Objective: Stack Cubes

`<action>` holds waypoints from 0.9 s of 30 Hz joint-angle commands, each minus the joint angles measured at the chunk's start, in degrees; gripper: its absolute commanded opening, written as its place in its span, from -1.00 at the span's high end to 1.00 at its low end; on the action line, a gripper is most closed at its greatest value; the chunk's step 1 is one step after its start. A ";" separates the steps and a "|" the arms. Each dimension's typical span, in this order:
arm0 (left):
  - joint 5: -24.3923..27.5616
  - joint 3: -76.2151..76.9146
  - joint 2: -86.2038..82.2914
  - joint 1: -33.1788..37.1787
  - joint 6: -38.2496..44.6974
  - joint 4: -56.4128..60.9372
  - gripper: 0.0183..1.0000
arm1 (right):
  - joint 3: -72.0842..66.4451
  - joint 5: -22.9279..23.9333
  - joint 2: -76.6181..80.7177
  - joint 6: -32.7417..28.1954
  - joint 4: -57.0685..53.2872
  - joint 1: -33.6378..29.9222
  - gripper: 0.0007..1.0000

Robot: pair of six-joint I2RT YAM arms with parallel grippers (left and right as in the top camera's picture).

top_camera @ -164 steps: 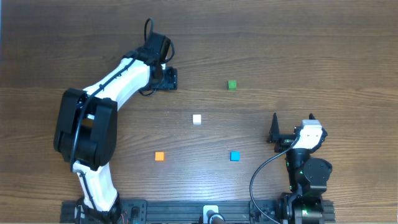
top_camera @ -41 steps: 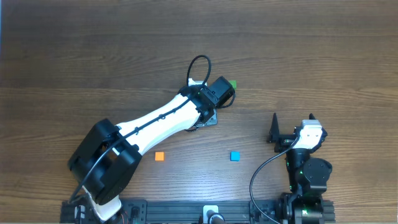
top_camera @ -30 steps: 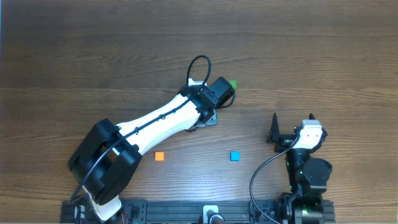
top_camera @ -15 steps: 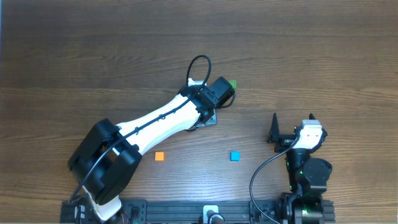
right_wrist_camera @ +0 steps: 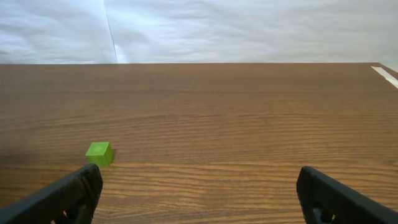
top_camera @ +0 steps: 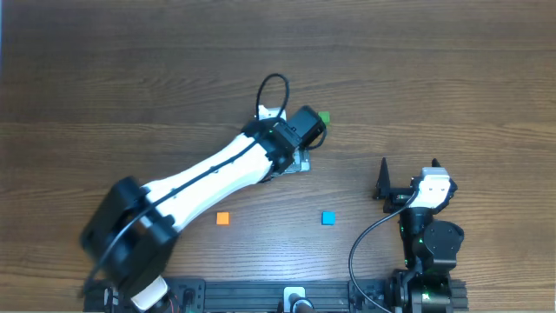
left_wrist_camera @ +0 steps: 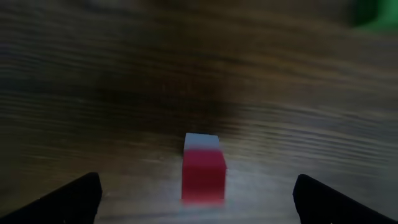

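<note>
Top view: wooden table; left arm, its left gripper spread wide above red cube, apparently stacked on white cube. Green cube lies just beyond, far likelier this arm's reach than that of right gripper, likewise spread. Orange cube, blue cube lie apart.
</note>
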 commanded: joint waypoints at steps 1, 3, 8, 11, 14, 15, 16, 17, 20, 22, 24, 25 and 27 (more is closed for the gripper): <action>-1.97 -0.26 -9.99 -0.04 -0.09 -3.52 -1.00 | -0.42 -0.46 -0.20 -0.24 0.13 -0.09 -0.98; -1.92 -2.05 -14.16 -0.92 -0.20 -5.03 -1.00 | -0.42 -0.46 -0.20 -0.24 0.13 -0.09 -0.98; -1.27 -14.40 -28.15 -3.37 -5.09 -4.70 -1.00 | -0.42 -0.46 -0.17 -0.24 0.13 -0.09 -0.98; 1.33 -24.48 -35.56 -2.62 -7.50 -2.64 -0.99 | -0.42 -0.46 -0.20 -0.24 0.13 -0.09 -0.98; 5.27 -34.12 -39.91 0.07 -7.65 1.84 -0.99 | -0.42 -0.46 -0.20 -0.24 0.13 -0.09 -0.98; 6.56 -37.11 -40.92 1.20 -7.63 3.23 -0.99 | -0.42 -0.46 -0.20 -0.24 0.13 -0.09 -0.98; 7.50 -39.36 -41.59 2.05 -7.65 4.13 -0.99 | -0.42 -0.46 -0.17 -0.24 0.13 -0.09 -0.99; 8.17 -41.20 -42.16 2.75 -7.65 4.66 -0.99 | -0.42 -0.46 -0.17 -0.24 0.13 -0.09 -0.98; 8.15 -44.54 -42.86 3.45 -7.63 5.31 -0.99 | -0.42 -0.46 -0.17 -0.24 0.13 -0.09 -0.98; 7.91 -44.89 -42.47 3.45 -7.43 5.42 -0.97 | -0.42 -0.46 -0.20 -0.24 0.13 -0.09 -0.99; 7.74 -44.89 -41.59 3.45 -7.43 5.81 -0.97 | -0.42 -0.46 -0.17 -0.24 0.13 -0.09 -0.98; 7.74 -44.89 -41.03 3.43 -7.41 6.10 -0.96 | -0.42 -0.46 -0.17 -0.24 0.13 -0.09 -0.98; 7.74 -44.89 -39.52 3.17 -6.95 7.02 -0.95 | -0.42 -0.46 -0.17 -0.24 0.13 -0.09 -0.98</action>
